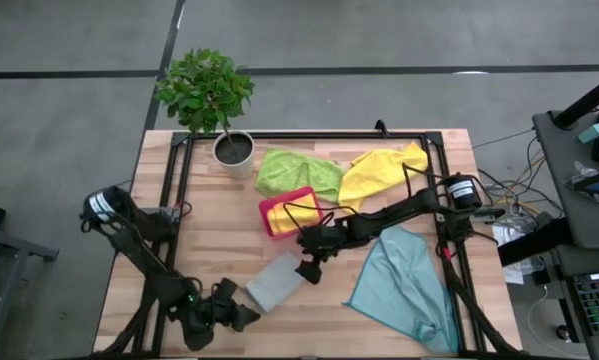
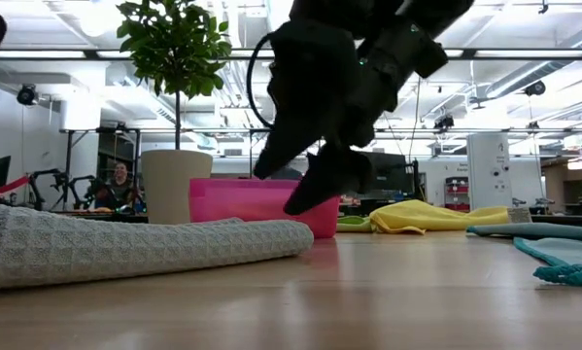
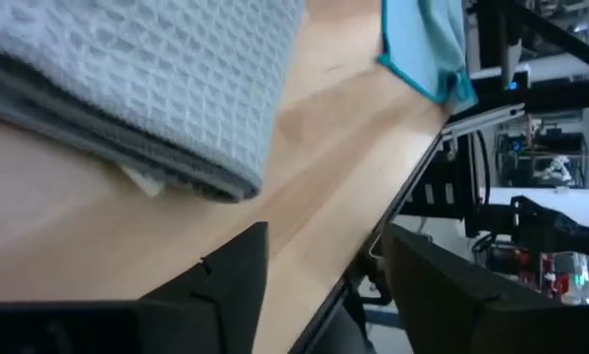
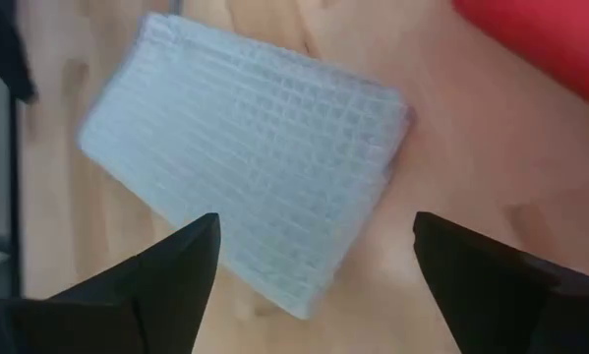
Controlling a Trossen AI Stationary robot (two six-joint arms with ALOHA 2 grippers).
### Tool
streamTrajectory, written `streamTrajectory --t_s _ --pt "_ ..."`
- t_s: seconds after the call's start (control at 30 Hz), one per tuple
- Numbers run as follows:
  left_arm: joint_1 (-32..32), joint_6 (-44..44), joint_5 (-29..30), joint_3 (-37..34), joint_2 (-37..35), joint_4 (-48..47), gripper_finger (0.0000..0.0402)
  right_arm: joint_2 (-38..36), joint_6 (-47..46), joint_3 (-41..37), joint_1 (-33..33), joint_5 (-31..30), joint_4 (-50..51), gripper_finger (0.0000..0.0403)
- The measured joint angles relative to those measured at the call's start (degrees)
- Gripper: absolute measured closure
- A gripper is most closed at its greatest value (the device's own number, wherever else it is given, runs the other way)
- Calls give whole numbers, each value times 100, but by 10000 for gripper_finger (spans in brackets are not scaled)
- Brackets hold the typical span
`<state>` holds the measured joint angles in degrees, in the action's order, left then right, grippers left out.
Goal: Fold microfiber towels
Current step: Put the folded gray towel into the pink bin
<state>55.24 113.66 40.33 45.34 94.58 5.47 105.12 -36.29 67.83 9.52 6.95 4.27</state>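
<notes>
One pale grey towel (image 1: 275,282) lies folded into a thick waffle-textured rectangle near the front edge of the table (image 1: 209,240), flat on the wood. We note the right gripper (image 1: 310,268) just above its far end, jaws spread wide, holding nothing. The left gripper (image 1: 241,316) sits low at the front edge beside the towel's near end, jaws parted and empty. The teal towel (image 1: 407,285) lies spread toward the front right corner.
</notes>
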Motion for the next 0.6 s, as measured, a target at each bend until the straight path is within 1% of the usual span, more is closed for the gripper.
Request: streamTrajectory --t_s 0.13,0.3,0.37,0.6 --pt "1 180 -96 11 53 18 185 0 -79 -190 -8 -81 -66 78" --pt "-97 820 -97 -74 154 -100 152 7 -112 -412 -4 -99 -469 78" --pt "-138 1017 -98 -72 253 -81 147 13 -114 -516 -2 -96 -662 78" --pt "-512 1255 -141 30 712 31 146 15 15 -630 60 -111 -671 78"
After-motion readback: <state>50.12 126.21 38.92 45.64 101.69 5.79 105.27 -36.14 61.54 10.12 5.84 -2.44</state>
